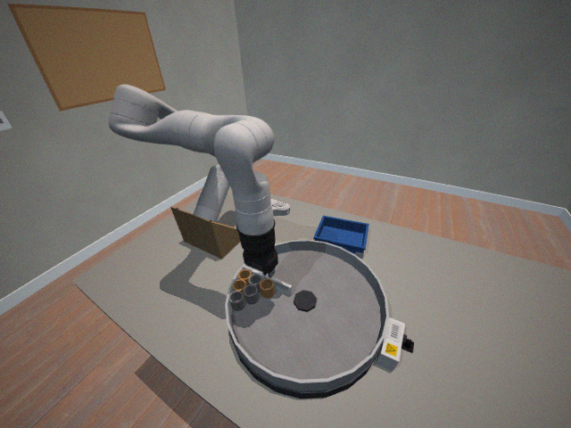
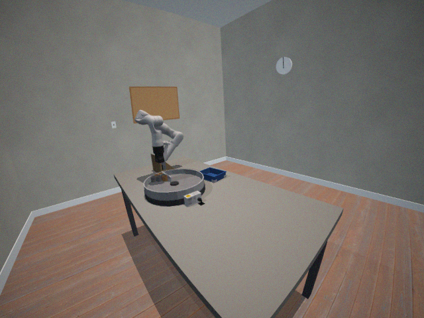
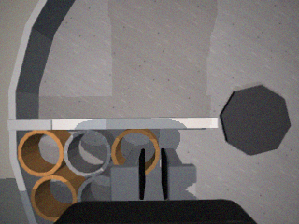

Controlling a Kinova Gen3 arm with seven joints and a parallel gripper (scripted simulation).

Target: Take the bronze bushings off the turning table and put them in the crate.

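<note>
bushings (image 1: 267,292) (image 2: 165,178) (image 3: 28,159) are penned by bar (image 1: 285,286) (image 2: 166,175) (image 3: 196,123) and rim (image 1: 306,381) (image 2: 171,195) (image 3: 13,100), while the gripper (image 1: 267,273) (image 2: 163,167) (image 3: 152,166), slightly open and empty, is held above, seemingly so one can be lined up.
</note>
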